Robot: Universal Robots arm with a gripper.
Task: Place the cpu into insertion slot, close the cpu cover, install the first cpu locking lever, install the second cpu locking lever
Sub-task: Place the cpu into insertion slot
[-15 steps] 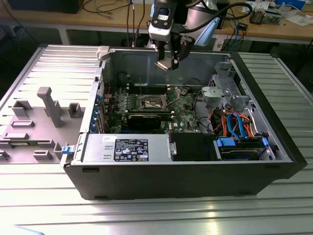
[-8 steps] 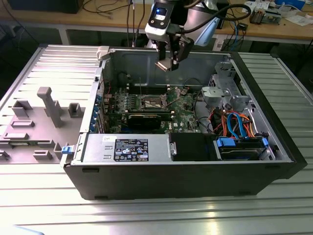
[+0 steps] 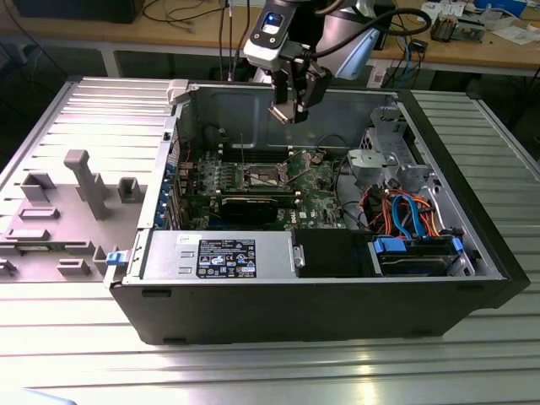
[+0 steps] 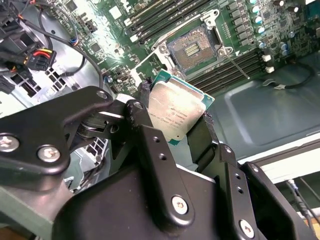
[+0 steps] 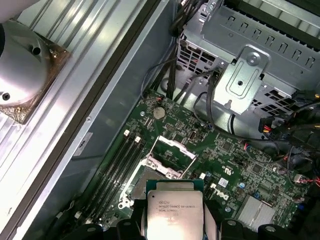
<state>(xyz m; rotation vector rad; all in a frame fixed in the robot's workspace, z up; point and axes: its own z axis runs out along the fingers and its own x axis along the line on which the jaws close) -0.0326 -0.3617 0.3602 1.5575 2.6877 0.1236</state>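
The gripper pinched the cpu by two opposite edges, fingers closed just to its width. The chip's metal top faced the wrist, probably so its contact side could meet the socket. It hung above the insertion slot, not touching it. The slot's pins lay bare, with the cpu cover standing open. Small print crossed the chip's top; farther off, the power supply carried a printed label.

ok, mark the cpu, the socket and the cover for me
cpu (image 4: 175,112), second wrist view, middle of its silver top.
socket (image 4: 192,50), second wrist view, its pin field.
cover (image 5: 163,171), first wrist view, silver frame edge.
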